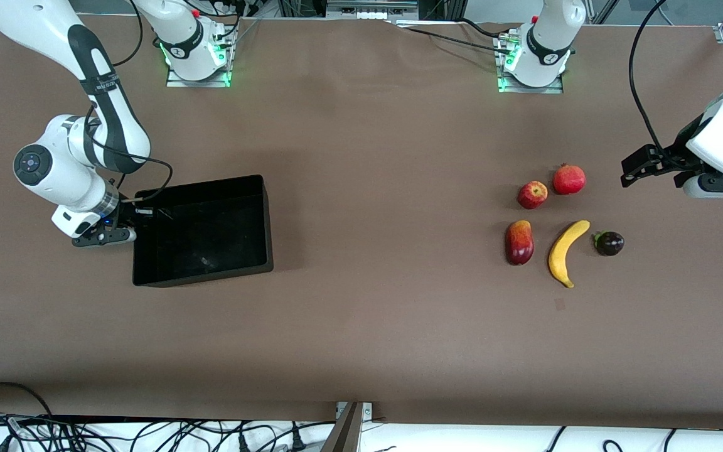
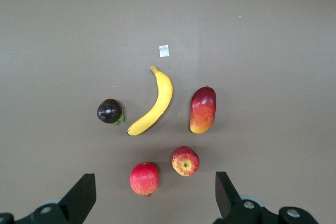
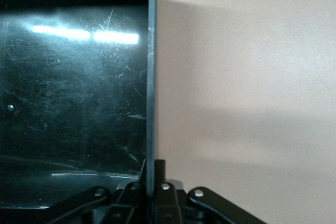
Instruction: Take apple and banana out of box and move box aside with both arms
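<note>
Five fruits lie in a loose cluster toward the left arm's end of the table [image 1: 361, 339]: one banana [image 1: 567, 251], one apple [image 1: 532, 194], one round red fruit [image 1: 569, 179] just beside the apple, one red-and-yellow mango [image 1: 519, 242] and one dark purple fruit [image 1: 609, 243]. None of them touch, and bare tabletop rings the group, with a wide open stretch between it and the box [image 1: 202, 230] at the right arm's end. The banana's long axis runs diagonally, its stem tip pointing nearer the front camera, its other end toward the round red fruit; it sits between the mango and the dark fruit.

The one black box sits flat, open side up, its long walls running roughly side to side across the front camera's view. The right gripper [image 3: 151, 187] is clamped on the rim of the box's wall at the right arm's end, fingers apparently one either side. The left gripper [image 2: 155, 195] hangs above the table near the fruits, fingers [image 2: 81, 195] spread wide and holding nothing.
</note>
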Available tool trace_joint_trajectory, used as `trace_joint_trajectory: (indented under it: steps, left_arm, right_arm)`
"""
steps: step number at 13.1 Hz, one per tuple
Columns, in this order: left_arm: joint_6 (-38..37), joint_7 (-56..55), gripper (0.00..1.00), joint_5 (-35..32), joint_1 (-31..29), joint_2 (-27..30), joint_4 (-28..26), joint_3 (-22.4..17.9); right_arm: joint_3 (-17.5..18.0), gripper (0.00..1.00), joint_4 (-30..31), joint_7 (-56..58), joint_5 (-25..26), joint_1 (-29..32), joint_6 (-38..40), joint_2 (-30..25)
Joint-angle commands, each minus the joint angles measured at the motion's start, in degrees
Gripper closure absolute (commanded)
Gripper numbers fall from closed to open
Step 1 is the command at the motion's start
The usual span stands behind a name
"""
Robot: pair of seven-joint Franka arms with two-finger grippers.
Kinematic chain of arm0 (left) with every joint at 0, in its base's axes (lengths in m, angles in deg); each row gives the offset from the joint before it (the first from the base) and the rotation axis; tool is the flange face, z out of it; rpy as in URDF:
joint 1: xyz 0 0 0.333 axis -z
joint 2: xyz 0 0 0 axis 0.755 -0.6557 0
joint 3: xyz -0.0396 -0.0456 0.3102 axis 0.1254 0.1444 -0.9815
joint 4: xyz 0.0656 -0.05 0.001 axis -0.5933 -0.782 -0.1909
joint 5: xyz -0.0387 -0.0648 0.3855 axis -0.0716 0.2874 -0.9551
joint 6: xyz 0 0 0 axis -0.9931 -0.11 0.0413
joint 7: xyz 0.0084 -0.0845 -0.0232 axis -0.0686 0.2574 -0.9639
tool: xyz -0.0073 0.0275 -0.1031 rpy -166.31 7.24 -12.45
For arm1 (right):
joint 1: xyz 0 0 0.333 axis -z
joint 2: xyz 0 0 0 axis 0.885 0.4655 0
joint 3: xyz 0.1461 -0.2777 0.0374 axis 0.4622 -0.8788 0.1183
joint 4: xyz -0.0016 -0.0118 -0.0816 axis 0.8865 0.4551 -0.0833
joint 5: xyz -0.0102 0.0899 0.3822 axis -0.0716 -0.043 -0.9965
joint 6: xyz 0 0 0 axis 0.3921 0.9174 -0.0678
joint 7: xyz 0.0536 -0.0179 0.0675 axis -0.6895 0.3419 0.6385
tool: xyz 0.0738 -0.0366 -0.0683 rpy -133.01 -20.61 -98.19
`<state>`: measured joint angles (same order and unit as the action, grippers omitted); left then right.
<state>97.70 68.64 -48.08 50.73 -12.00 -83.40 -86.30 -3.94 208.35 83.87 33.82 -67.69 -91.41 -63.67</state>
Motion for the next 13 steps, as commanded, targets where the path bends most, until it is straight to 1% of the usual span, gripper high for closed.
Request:
trace_joint_trajectory:
  steps: [1, 5, 9, 10, 11, 12, 13]
  left_arm:
    - [-1.24, -0.34, 0.00, 0.38, 0.32, 1.24, -0.45, -0.07]
    - [-1.77, -0.07, 0.00, 0.38, 0.23, 1.33, -0.45, 0.28]
    - [-1.85, -0.34, 0.00, 0.38, 0.32, 1.07, 0.78, 0.63]
    - [-1.86, -0.34, 0.00, 0.30, 0.32, 0.89, 1.05, 0.81]
    - [-1.86, -0.42, 0.00, 0.38, 0.32, 0.89, 1.05, 0.81]
    - [-1.77, -0.42, 0.00, 0.30, 0.32, 0.89, 1.05, 0.81]
    - [-1.77, -0.42, 0.00, 0.38, 0.32, 0.71, 1.22, 0.81]
  right_arm:
    - [0.40, 1.00, 0.23, -2.58, -0.40, 0.86, 0.54, -0.38]
    - [0.75, 1.00, -0.65, -5.84, -0.31, 0.77, 0.81, -0.64]
    - [0.84, 1.00, -0.83, -5.59, -0.22, 0.68, 1.68, -0.64]
    - [0.84, 0.72, -1.00, -5.32, -0.13, 0.68, 1.77, -0.90]
    - [0.93, 0.07, -1.70, -5.15, -0.13, 0.68, 2.99, -1.60]
    - [0.93, 0.00, -3.53, -5.06, -0.05, 0.59, 5.70, -2.48]
    - [0.93, 0.00, -7.21, -4.97, -0.05, 0.51, 10.08, -2.58]
